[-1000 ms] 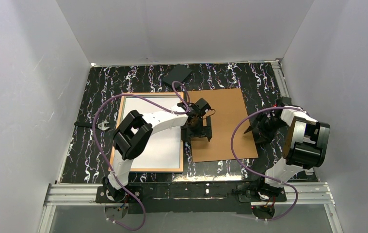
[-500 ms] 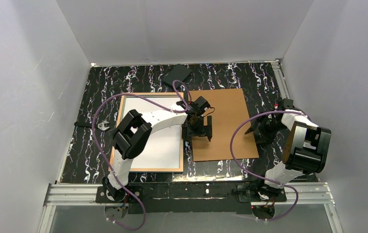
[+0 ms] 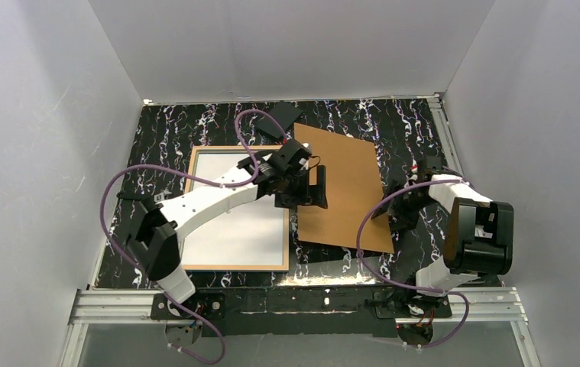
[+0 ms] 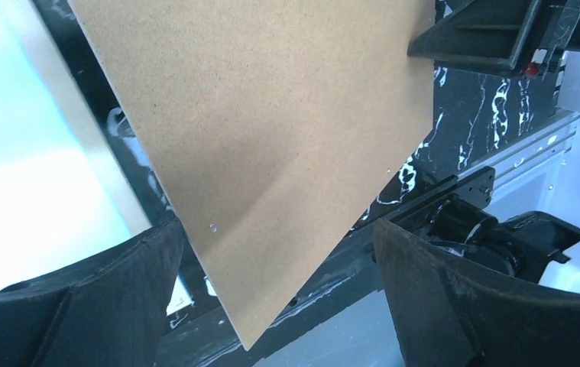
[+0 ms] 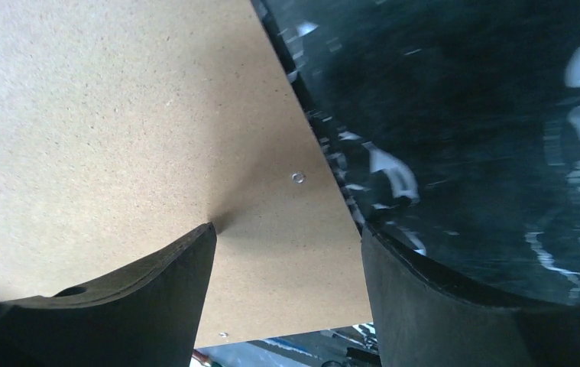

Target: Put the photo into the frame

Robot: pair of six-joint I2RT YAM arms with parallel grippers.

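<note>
Leftward of the left claw (image 3: 302,200) — the photo (image 3: 241,237) lies flat.

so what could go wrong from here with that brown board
The backing board sits skewed to the frame, so it may drop in crooked or catch the rim.
The left gripper and the right gripper both hold it by its edges, so it could slip.
Sliding it over may shift the photo lying in the frame.
</note>
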